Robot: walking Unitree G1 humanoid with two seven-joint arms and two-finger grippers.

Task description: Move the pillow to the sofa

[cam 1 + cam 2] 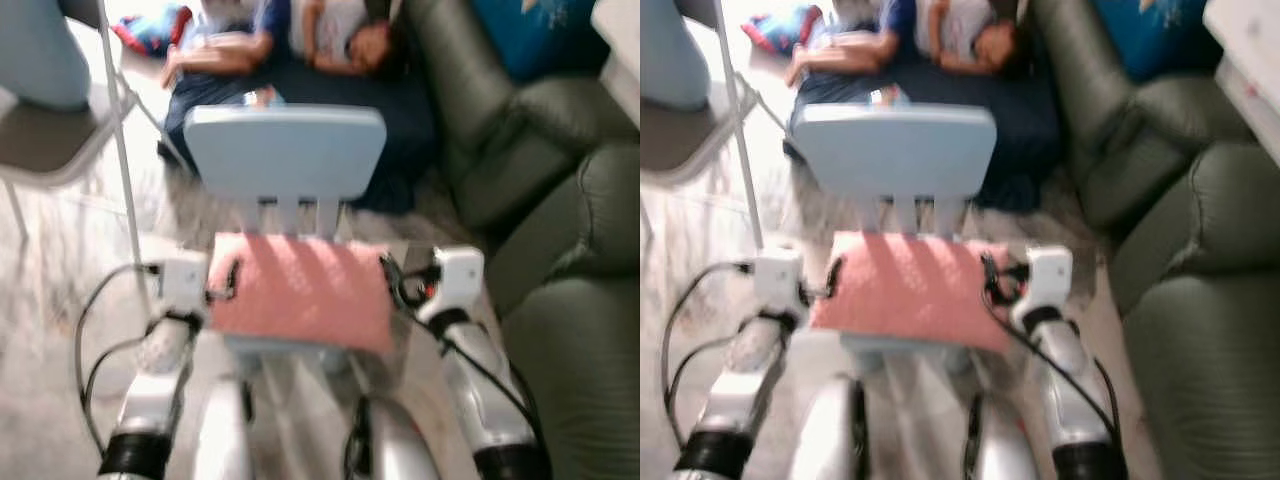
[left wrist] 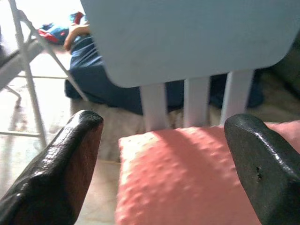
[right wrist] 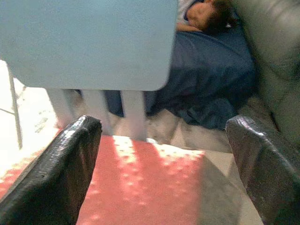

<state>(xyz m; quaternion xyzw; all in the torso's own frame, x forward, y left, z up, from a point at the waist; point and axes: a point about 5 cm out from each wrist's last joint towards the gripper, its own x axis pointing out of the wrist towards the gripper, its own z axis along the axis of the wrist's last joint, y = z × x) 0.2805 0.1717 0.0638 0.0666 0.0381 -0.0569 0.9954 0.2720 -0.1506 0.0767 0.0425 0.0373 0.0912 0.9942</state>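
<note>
Both arms extended forward, roughly level. Left gripper jaws spread wide; right gripper jaws likewise spread.

Spread end effector above pink pillow.

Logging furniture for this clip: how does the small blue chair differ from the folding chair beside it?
The blue chair is pale blue with a solid backrest on three short slats; the folding chair has thin pale metal legs and a dark seat. The blue chair carries the pink pillow and stands straight ahead between the left gripper and right gripper; the folding chair stands off to the robot's left. Both stand upright on the floor.
</note>
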